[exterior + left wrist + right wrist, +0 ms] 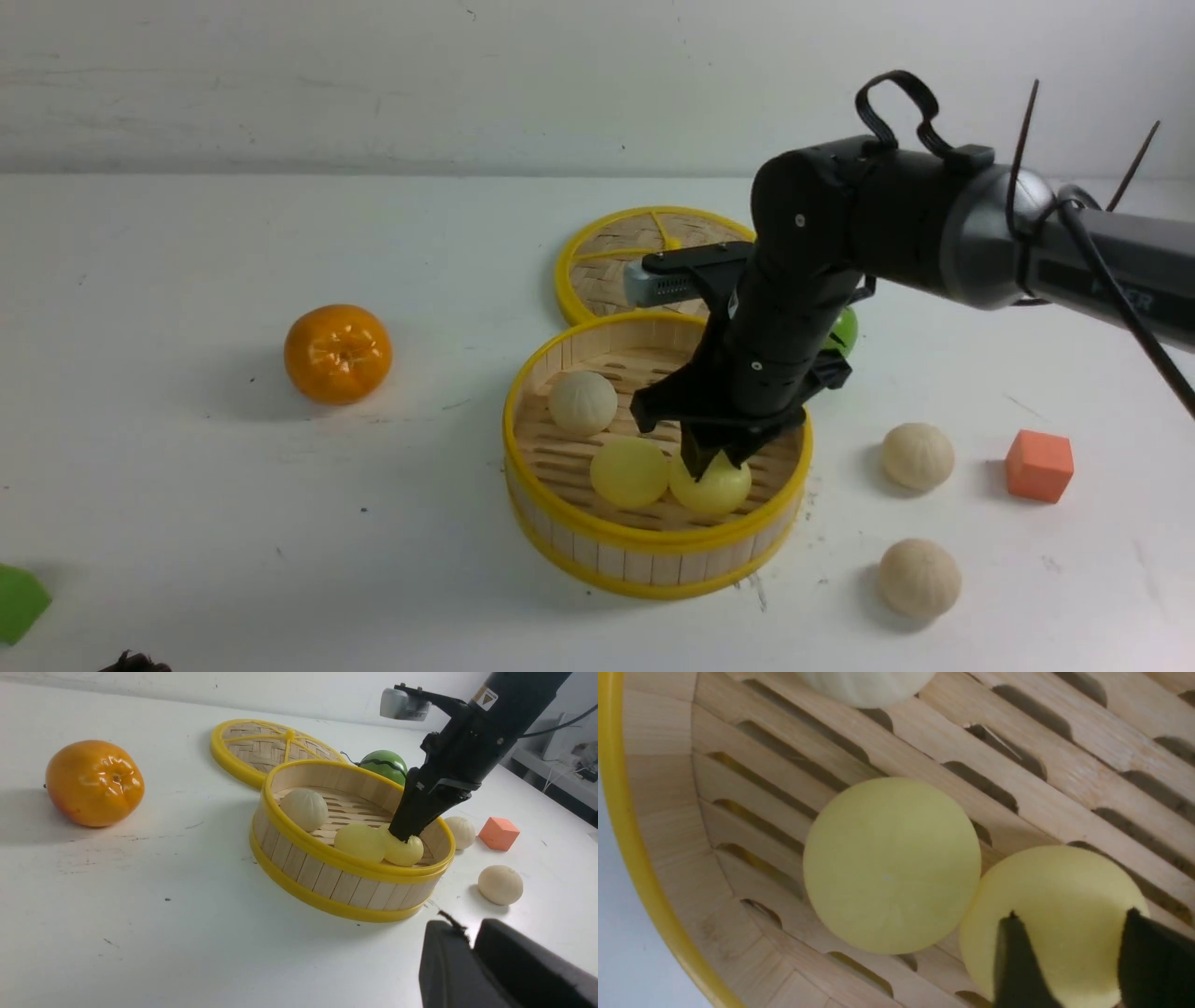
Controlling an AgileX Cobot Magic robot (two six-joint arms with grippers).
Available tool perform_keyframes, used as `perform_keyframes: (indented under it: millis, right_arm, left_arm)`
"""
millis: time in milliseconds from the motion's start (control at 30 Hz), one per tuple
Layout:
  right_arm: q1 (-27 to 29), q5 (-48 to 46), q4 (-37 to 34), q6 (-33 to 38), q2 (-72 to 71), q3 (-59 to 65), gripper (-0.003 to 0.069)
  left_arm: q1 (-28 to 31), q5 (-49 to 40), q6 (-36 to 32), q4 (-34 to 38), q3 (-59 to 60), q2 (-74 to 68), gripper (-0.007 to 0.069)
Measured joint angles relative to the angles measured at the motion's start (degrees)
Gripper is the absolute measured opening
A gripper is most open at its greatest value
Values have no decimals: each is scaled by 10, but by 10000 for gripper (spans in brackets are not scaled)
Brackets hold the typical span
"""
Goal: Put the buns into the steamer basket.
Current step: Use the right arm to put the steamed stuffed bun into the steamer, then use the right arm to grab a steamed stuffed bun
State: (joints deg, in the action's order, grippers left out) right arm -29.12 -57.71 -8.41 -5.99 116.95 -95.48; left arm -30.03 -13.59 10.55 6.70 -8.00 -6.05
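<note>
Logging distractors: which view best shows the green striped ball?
The left wrist view: the green striped ball rises clearly behind the steamer basket. The front view shows only a sliver past the right arm; the right wrist view, nothing.

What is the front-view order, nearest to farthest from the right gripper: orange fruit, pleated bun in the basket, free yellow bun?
1. Free yellow bun, just left of right gripper.
2. Pleated bun, back-left inside basket.
3. Orange fruit, far left on table.
</note>
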Motion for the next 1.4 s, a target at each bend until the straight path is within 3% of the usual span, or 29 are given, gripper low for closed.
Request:
perform_keyframes:
  millis: [100, 233, 433, 567, 700, 1000, 1400]
  right_arm:
    - [0, -28, 0, -3, -17, -8, 496]
    - [0, -68, 30, -3, -92, -11, 550]
    - [13, -108, 102, -53, -215, 61, 461]
    - [52, -66, 111, -96, -268, 207, 323]
    - [91, 2, 84, -100, -266, 302, 235]
    - [144, 74, -18, -25, -229, 326, 258]
    - [145, 119, -20, -17, -182, 326, 266]
  left_arm:
    - [0, 0, 0, 0, 0, 0, 89]
    - [0, 0, 0, 0, 0, 0, 92]
    - [0, -1, 0, 0, 0, 0, 94]
    - [0, -1, 0, 0, 0, 0, 95]
    - [0, -1, 0, 0, 0, 0, 99]
    - [0, -1, 0, 0, 0, 0, 108]
    - [0, -1, 0, 0, 0, 0, 120]
